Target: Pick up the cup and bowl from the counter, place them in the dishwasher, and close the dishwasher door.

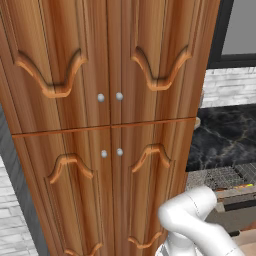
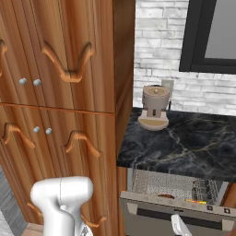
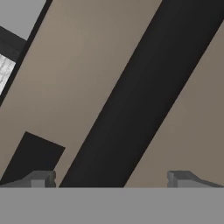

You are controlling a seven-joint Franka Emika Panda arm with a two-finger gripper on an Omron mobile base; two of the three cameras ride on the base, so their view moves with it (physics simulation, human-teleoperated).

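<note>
The dishwasher (image 2: 171,184) stands under the black counter (image 2: 184,143), its wire rack (image 1: 225,177) showing. The dishwasher door (image 2: 152,216) leans partly open in front of the rack. Just behind the door's top edge, a sliver of the reddish-brown bowl (image 2: 166,196) and a yellow-orange bit of the cup (image 2: 196,201) show in the rack; the cup (image 1: 245,186) is also a small speck in the left base view. My gripper (image 3: 111,180) is open, its fingertips (image 3: 41,179) wide apart. It sits close against a grey-beige panel (image 3: 78,78) crossed by a dark diagonal band.
A tall carved wooden cabinet (image 1: 105,125) rises directly left of the counter. A beige coffee machine (image 2: 154,108) stands at the counter's back left by the brick wall. A dark-framed window (image 2: 212,37) is above the counter.
</note>
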